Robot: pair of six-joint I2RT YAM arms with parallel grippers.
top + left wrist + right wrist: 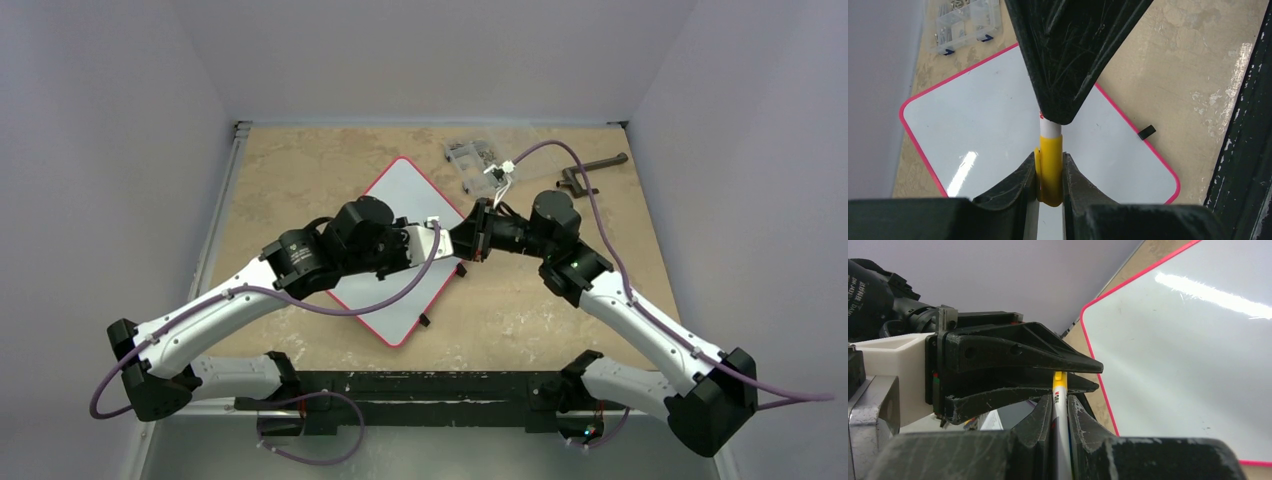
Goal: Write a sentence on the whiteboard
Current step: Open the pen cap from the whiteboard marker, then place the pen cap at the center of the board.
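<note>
**A:** Where is the whiteboard [408, 192]?

**B:** It lies flat in the middle of the table [300, 170], turned like a diamond. One corner points far and one points near. It has a red rim, and two small black tabs stick out along the near-right edge.

**A:** What is above it?

**B:** A marker [1060, 407] is held over the board's right corner, between the two arms.

**A:** How do the grippers stand?

**B:** The left gripper [1050, 167] is clamped on the marker's yellow cap [1050, 185]. The right gripper [1060, 401] reaches in from the right and is closed tight on the white barrel. Their fingertips nearly meet.

**A:** Is the cap fully seated?

**B:** The barrel runs into the cap, but I cannot tell how far.

**A:** Anything farther out?

**B:** A clear parts box [472, 160] sits just past the board's far-right edge. A dark metal piece [590, 172] lies farther right.
</note>
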